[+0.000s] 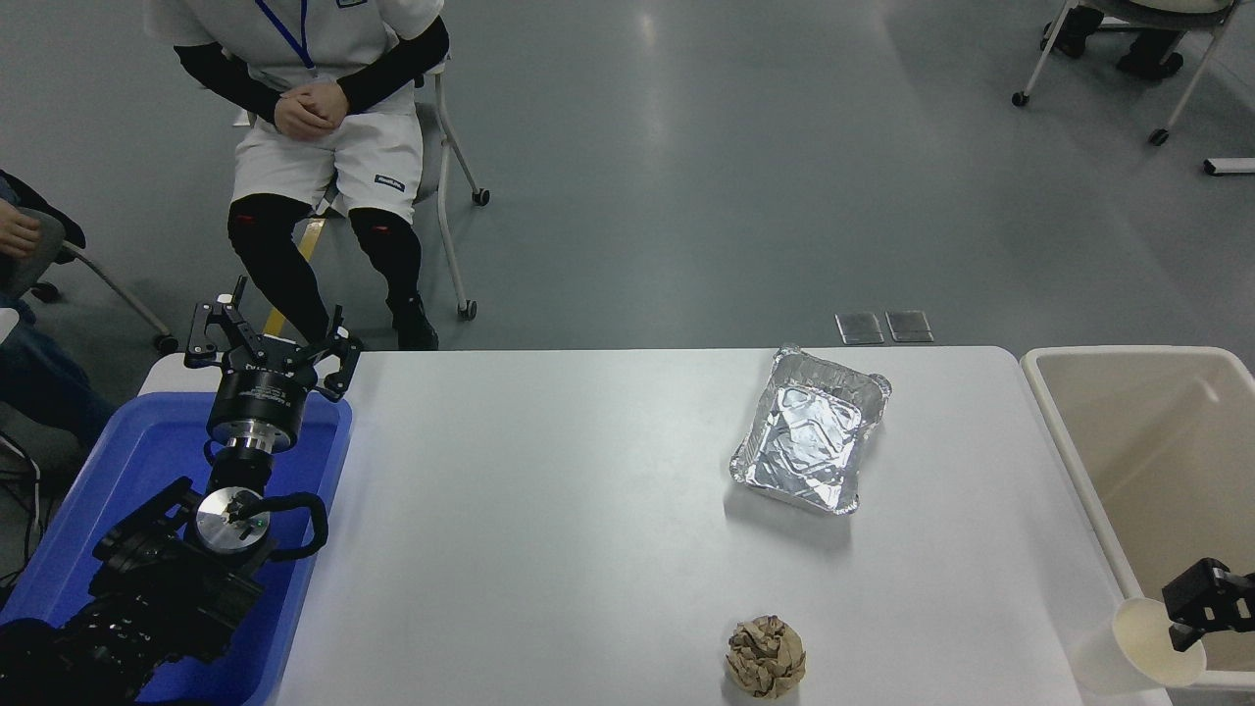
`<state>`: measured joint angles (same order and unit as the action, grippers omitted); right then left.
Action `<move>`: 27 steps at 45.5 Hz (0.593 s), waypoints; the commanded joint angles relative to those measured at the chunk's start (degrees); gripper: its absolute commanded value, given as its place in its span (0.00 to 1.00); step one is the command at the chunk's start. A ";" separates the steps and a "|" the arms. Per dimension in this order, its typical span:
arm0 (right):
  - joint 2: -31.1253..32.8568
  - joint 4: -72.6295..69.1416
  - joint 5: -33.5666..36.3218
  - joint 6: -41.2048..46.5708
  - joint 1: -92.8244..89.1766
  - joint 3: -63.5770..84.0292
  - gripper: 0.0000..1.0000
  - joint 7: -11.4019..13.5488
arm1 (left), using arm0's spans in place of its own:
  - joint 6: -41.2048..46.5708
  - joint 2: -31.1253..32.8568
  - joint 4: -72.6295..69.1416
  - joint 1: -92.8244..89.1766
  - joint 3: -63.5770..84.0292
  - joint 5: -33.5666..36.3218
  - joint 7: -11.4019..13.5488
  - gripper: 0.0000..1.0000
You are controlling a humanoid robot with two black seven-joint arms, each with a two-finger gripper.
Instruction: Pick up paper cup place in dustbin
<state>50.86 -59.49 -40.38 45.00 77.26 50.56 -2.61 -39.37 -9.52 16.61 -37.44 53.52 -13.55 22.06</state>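
The paper cup [1128, 642], white with a cream inside, stands at the table's front right corner, right against the rim of the dustbin [1071, 461], a large beige bin beside the table's right end. My right gripper [1183, 613] comes in from the right edge over the bin. It is open, with its fingertips [1179, 639] at the right side of the cup's rim, overlapping it in the picture. I cannot tell whether they touch it. My left gripper [267, 338] is open and parked at the lower left, above the blue tray.
A silver foil tray [809, 431] lies right of the table's centre. A crumpled brown paper ball [766, 657] sits at the front edge. A blue plastic tray [147, 451] is at the left end. A person sits beyond the far left edge.
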 commanded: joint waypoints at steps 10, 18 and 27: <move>0.29 0.07 0.39 -6.49 -2.99 -2.83 1.00 0.32 | 0.00 0.03 0.00 0.00 0.00 0.02 0.00 0.99; 0.11 0.07 3.47 -9.93 -3.87 -2.83 1.00 0.32 | 0.00 -0.06 0.00 0.00 0.00 0.02 0.00 0.99; 0.20 0.07 3.47 -10.10 -4.49 -2.75 1.00 0.32 | 0.00 0.03 0.00 0.00 0.00 -0.07 0.00 0.99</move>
<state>51.02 -59.42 -37.82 36.63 73.69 47.90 -2.31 -39.37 -9.49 16.61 -37.44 53.53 -13.53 22.06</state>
